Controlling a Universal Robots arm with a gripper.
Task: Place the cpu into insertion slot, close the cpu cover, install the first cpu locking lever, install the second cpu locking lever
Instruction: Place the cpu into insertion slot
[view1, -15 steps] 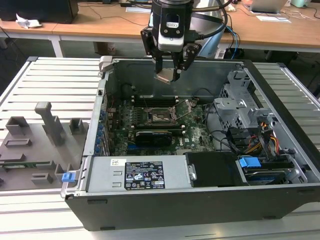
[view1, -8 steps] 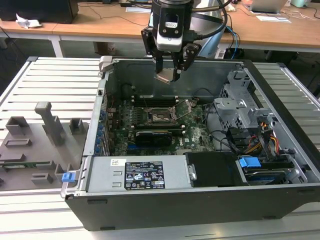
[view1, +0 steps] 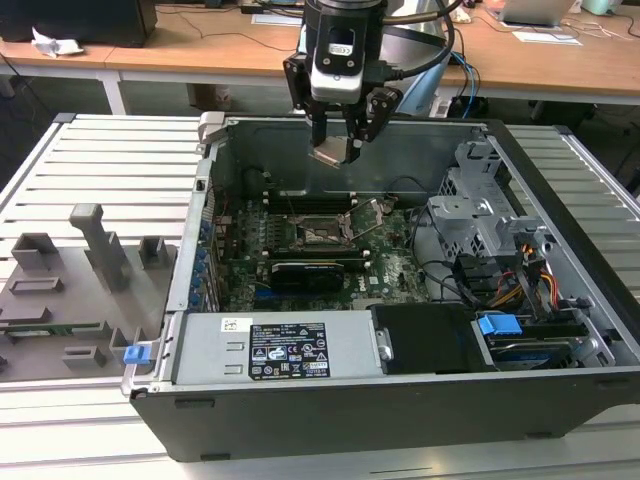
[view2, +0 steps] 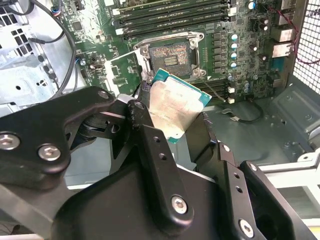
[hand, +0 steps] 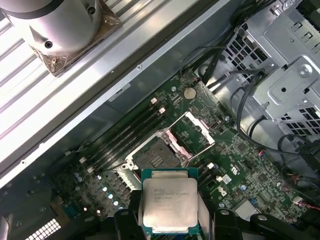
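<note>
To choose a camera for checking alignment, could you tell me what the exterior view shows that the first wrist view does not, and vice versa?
Exterior view adds: the whole computer case, its power supply and the grey fixture tray on the exterior view's left. First wrist view adds: the cpu seen face-on and the round coin cell on the board. Shared: the gripper shut on the cpu, clear of the empty insertion slot.

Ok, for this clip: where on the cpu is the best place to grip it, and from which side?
Probably by two opposite thin edges of the cpu, coming in from the side of its metal face, as the pincer holds it now. It is a flat square, so edge contact leaves the underside free to meet the open insertion slot.
</note>
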